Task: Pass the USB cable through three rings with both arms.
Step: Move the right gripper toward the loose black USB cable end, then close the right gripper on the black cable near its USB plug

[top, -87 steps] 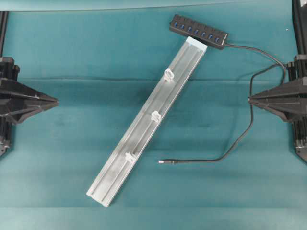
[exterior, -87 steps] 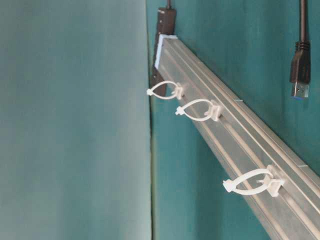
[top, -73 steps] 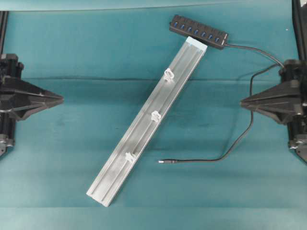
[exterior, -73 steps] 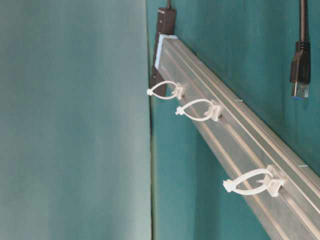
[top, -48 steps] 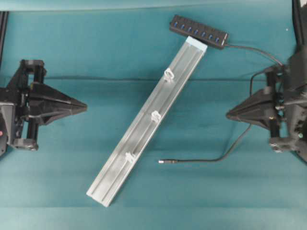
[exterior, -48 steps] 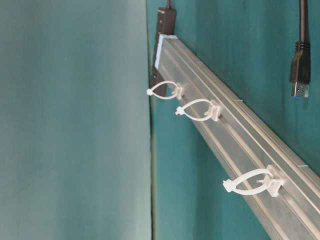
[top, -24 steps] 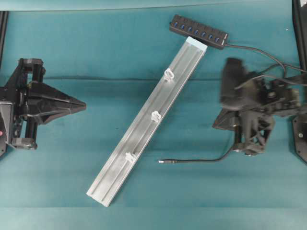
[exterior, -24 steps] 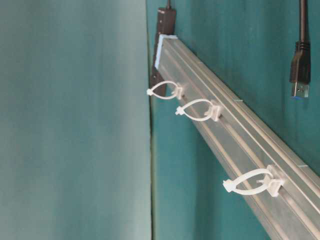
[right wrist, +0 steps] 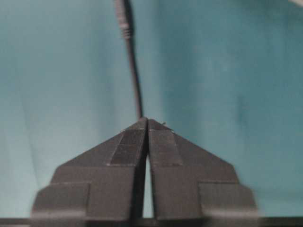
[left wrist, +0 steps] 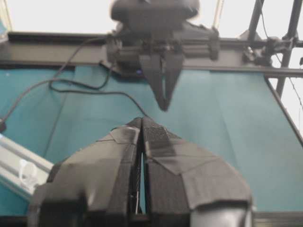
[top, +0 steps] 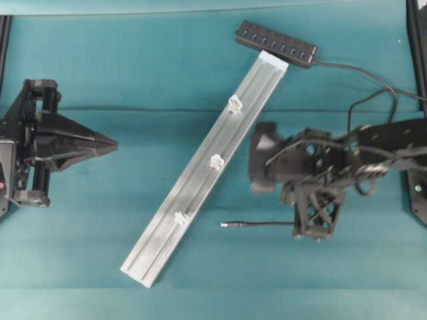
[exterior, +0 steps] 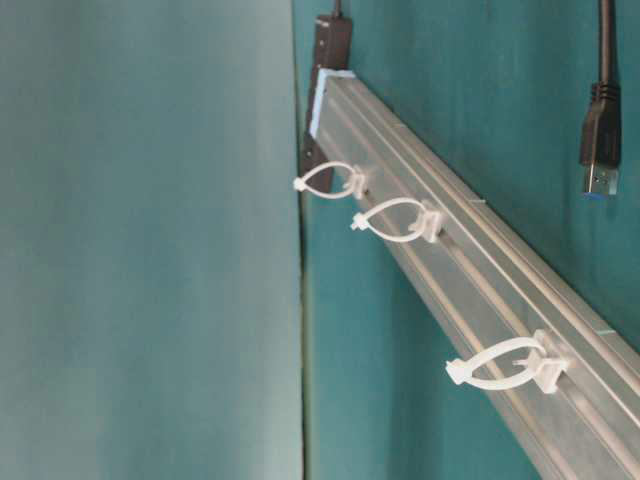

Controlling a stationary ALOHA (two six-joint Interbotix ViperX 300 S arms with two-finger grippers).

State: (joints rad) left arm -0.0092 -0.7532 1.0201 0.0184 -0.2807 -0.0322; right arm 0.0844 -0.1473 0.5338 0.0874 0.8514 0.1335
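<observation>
The USB cable [top: 267,224] lies on the teal cloth, and its plug [top: 229,225] points left toward the rail. Three white rings [top: 234,103] [top: 217,161] [top: 179,218] stand along the silver rail [top: 197,190]; the table-level view shows them as open loops [exterior: 395,220]. My right gripper [top: 312,230] hangs over the cable, right of the plug. In the right wrist view its tips [right wrist: 146,121] meet, shut, and the cable [right wrist: 134,80] runs out from under them. My left gripper [top: 115,142] is shut and empty at the far left, pointing at the rail.
A black multi-port hub [top: 275,44] lies at the rail's far end, and the cord loops from it past the right arm. In the left wrist view the rail [left wrist: 12,163] crosses the lower left corner. Black frame posts stand at the cloth's corners.
The right arm has swung in from the right edge and now stands over the cable. The left arm moved inward earlier and has since held still. The cable, rail and rings have not moved.
</observation>
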